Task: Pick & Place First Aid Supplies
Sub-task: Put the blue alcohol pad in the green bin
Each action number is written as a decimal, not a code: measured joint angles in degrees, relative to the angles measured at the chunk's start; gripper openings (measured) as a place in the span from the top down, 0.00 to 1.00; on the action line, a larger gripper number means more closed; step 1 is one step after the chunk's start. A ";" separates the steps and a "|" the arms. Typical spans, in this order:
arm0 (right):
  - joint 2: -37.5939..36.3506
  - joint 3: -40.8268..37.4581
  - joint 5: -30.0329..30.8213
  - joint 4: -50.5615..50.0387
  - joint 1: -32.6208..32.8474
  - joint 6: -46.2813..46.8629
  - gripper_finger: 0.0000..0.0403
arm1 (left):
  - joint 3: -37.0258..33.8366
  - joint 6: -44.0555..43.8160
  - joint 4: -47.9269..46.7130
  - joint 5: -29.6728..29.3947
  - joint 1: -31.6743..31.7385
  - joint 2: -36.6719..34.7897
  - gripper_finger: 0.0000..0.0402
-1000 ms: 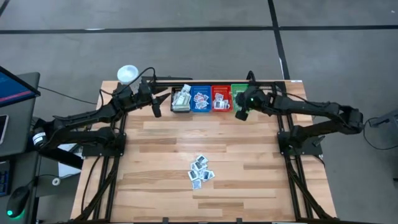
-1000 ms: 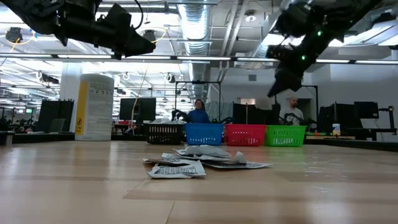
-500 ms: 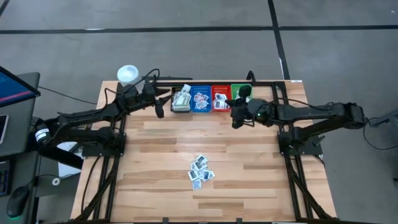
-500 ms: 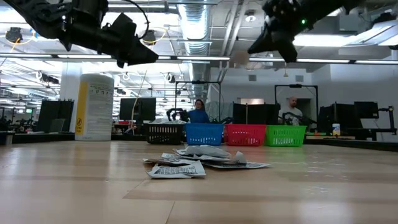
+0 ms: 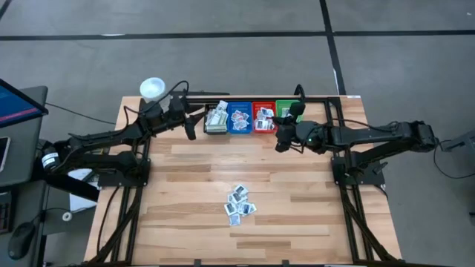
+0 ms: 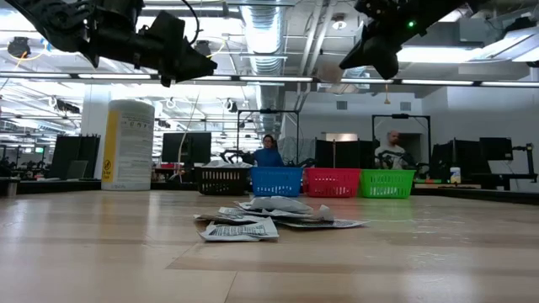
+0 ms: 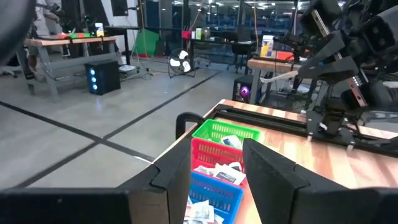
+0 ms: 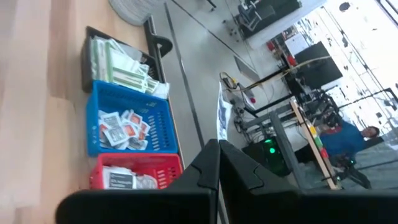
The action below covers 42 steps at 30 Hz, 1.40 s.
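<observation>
Pale wooden planks of the table (image 5: 193, 178) carry a small heap of flat white first aid packets (image 5: 239, 204) with dark print, lying near the middle and well apart from both arms. Along the far edge, four plastic mesh bins are lined up: black (image 5: 216, 119), blue (image 5: 240, 117), red (image 5: 263, 118) and green (image 5: 285, 108), each already holding packets.

The right tool (image 5: 282, 141) is held above the table just in front of the red bin, fingers pressed together with a thin white packet between them. The left tool (image 5: 189, 130) hangs beside the black bin, fingers parted to a moderate gap and apparently empty, though its tips are poorly shown.

Trouble could come from the heap itself: the packets overlap, so several may be lifted or dragged at once. Thin packets lying flat on wood could also be missed by shut fingers, which must be opened before the descent. A sweep towards the pile could clip the bin rims.
</observation>
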 joint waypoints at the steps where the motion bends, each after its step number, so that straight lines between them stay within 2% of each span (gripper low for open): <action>1: 0.00 0.00 0.43 0.00 0.67 0.11 1.00 | 0.00 0.00 0.20 -0.01 -0.23 0.00 0.64; 7: 0.00 0.00 3.13 0.05 4.74 2.60 1.00 | 0.00 -0.02 0.74 0.00 -1.61 0.00 0.64; 23: 0.02 0.00 5.51 0.33 9.30 6.17 1.00 | 0.00 -0.16 2.25 0.02 -3.61 0.00 0.64; 30: 0.02 -0.02 6.79 0.48 11.57 6.78 1.00 | 0.00 -2.56 6.06 0.02 -3.69 0.00 0.64; 42: 0.04 -0.02 8.23 0.27 12.68 10.70 1.00 | 0.00 -4.39 7.65 0.02 -3.71 0.00 0.64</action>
